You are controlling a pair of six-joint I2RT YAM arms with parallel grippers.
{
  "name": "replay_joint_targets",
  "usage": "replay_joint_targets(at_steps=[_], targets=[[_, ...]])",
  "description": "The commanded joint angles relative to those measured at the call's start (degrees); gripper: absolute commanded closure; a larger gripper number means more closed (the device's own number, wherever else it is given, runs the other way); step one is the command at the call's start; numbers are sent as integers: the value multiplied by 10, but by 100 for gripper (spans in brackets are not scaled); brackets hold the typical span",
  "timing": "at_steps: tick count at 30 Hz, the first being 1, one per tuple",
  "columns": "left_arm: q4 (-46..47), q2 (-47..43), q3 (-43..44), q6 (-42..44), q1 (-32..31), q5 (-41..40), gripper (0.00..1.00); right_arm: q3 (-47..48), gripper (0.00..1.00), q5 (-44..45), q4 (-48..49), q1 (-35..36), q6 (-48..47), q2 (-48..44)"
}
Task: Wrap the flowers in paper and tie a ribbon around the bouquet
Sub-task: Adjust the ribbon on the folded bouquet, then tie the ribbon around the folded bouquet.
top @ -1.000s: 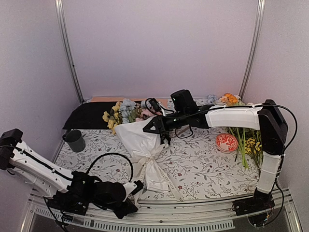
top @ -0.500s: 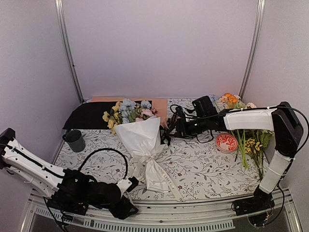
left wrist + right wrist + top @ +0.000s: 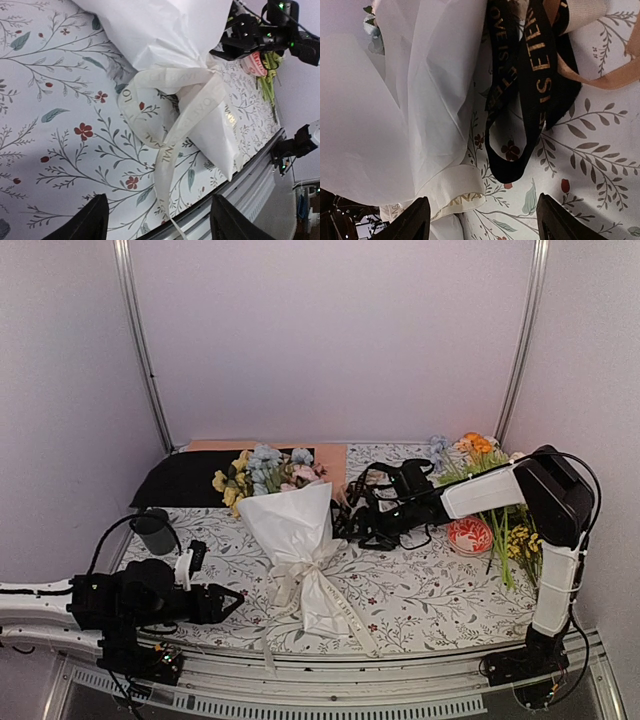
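Top external view: the bouquet (image 3: 298,540) lies mid-counter (image 3: 430,590), its flowers (image 3: 262,468) at the far end.
Paper: the white paper (image 3: 285,515) cone narrows toward the near edge.
Ribbon: the cream ribbon (image 3: 170,80) is tied in a bow at the cone's waist, tails trailing near.
Left gripper (image 3: 160,225): near left of the bouquet, jaws spread wide, holding nothing.
Right gripper (image 3: 480,220): just right of the bouquet over a black ribbon (image 3: 530,75), jaws wide apart, empty.

Grey cup (image 3: 153,530) at left — red-and-white disc (image 3: 468,535) beside the orange-yellow sprigs (image 3: 519,536).
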Motion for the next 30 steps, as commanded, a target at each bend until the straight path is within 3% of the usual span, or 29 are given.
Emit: replay_joint_targets(at_steps=[1,4,10,17,23,30], targets=[[-56,92,46,34,16,-7,22,24,25,-26,37,12,26,26],[-52,214,92,93,34,4,8,20,27,-29,45,14,36,36],[80,372,127,216,86,106,1,23,30,-43,61,27,46,48],[166,423,130,285,144,154,1,36,34,-54,78,31,55,68],[198,468,130,332,145,271,1,42,38,-55,82,30,58,77],[200,491,142,336,158,207,4,42,47,-55,84,31,57,79]])
